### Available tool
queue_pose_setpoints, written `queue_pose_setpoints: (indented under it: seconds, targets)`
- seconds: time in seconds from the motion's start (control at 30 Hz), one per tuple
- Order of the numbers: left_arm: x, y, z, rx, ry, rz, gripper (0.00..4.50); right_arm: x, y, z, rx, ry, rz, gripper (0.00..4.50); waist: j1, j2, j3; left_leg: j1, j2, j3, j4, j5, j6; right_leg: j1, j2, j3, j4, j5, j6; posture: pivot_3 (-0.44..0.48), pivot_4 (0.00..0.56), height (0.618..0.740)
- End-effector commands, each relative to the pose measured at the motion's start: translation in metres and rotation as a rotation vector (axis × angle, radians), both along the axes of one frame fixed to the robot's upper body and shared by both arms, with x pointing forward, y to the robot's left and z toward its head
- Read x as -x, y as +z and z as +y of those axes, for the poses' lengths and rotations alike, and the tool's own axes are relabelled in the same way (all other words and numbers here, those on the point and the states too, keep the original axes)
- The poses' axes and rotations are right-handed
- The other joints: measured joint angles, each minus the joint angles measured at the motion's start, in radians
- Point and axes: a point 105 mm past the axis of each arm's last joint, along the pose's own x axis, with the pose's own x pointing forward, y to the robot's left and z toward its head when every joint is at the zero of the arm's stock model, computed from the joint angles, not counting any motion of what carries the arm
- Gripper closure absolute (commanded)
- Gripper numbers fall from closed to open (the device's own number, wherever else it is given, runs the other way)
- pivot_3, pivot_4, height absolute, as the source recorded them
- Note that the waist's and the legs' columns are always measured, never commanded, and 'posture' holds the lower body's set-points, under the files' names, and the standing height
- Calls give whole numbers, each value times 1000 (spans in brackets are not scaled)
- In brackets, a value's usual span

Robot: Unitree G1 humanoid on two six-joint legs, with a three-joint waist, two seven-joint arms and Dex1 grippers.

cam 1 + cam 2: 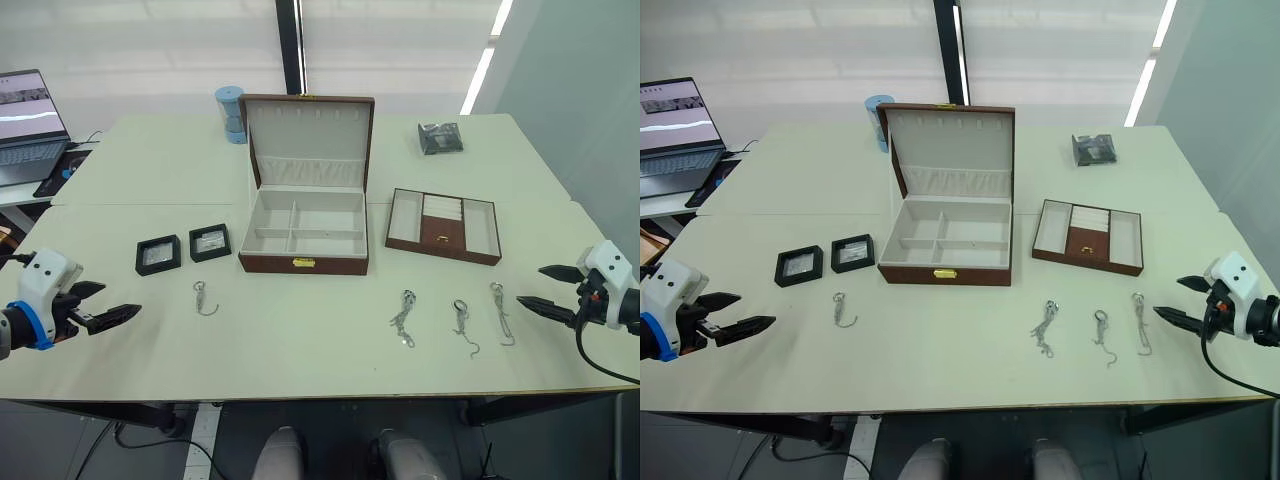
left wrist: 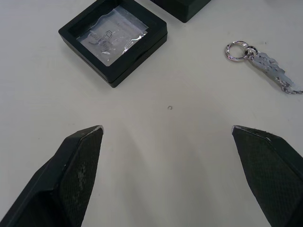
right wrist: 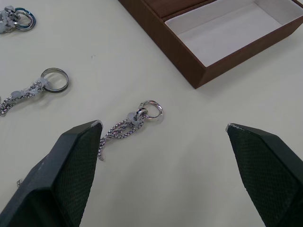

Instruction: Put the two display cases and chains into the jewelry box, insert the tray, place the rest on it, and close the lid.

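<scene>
head views: jewelry box point(image 1: 304, 240) at table centre, lid point(image 1: 308, 140) upright. two display cases point(image 1: 158, 254) lie left of it, one chain point(image 1: 205, 298) in front of them. tray point(image 1: 444, 226) sits right of the box, three chains point(image 1: 403, 318) nearer the front edge. left gripper point(image 1: 105, 312) and right gripper point(image 1: 545, 290) hover empty, fingers spread.

left wrist view: fingers point(image 2: 75, 175) wide; two cases beyond.

right wrist view: fingers point(image 3: 71, 170) wide above a chain; tray corner beyond.

White wrists, blue left band, black textured pointed jaws.
</scene>
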Motion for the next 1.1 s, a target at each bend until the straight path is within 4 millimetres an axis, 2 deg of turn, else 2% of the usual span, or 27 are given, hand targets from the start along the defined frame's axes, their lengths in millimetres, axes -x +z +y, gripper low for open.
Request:
queue_pose_setpoints:
  seconds: [0.03,0.9,1.1]
  targets:
    - [-3,11,1,-11,0,-46,7,-3,13,-2,0,2,-51,57,0,0,0,0,0,0,0,0,0,0,0,0,0,0,0,0,150,740]
    - [1,8,2,-11,19,-44,7,-1,13,-1,-16,7,-58,57,0,0,0,0,0,0,0,0,0,0,0,0,0,0,0,0,150,740]
    - [-3,15,5,10,69,-102,7,-2,15,1,-54,-13,-88,57,0,0,0,0,0,0,0,0,0,0,0,0,0,0,0,0,150,740]
